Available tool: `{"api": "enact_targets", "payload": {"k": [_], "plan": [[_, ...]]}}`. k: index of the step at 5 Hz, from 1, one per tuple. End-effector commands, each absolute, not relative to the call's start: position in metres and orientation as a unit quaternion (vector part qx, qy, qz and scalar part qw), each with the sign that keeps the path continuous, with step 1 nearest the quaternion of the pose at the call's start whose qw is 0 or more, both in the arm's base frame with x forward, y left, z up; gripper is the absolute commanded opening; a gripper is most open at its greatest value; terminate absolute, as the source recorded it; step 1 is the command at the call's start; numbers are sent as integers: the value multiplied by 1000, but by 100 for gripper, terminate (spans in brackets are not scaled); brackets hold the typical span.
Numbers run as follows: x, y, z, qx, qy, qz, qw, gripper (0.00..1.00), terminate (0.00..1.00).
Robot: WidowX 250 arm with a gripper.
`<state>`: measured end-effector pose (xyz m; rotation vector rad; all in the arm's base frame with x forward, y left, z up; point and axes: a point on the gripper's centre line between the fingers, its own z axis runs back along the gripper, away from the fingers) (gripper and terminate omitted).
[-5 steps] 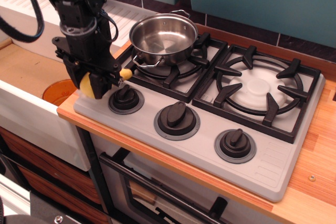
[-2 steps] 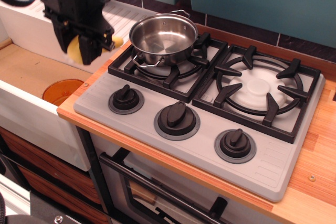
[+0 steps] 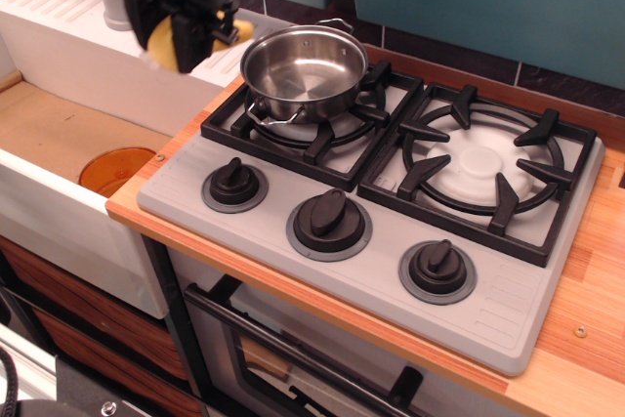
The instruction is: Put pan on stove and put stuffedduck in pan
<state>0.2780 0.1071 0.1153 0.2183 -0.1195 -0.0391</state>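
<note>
Up and to the right is where the gripper (image 3: 187, 38) has gone since a moment ago: it was low by the leftmost knob, then out over the sink side, and now it hangs at the top left of the frame, closer to the pan, with its upper part cut off by the frame edge. Its black fingers are clamped on the stuffedduck (image 3: 174, 43), whose fuzzy yellow body shows between and beside them, lifted clear of every surface. A bit of yellow and orange pokes out on the right side of the fingers, though I cannot make out the face.

Just right of the duck, the pan (image 3: 304, 70) sits on the left burner grate of the stove (image 3: 264, 231), shiny and with nothing in it, one wire loop handle facing the near left and the other at the far rim. The right grate (image 3: 483, 168) is bare over its white disc. Three black knobs (image 3: 328, 220) line the grey front panel.

Left of the stove, a white sink (image 3: 73, 41) drops down to a tan floor with an orange disc (image 3: 112, 168) lying in it near the wooden counter edge (image 3: 322, 305).
</note>
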Motion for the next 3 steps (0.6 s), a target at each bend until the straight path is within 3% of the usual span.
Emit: {"api": "enact_targets", "payload": {"k": [1, 3], "plan": [[314, 100, 132, 118, -91, -24, 988, 0, 0], [335, 94, 132, 123, -98, -32, 987, 0, 0]]}}
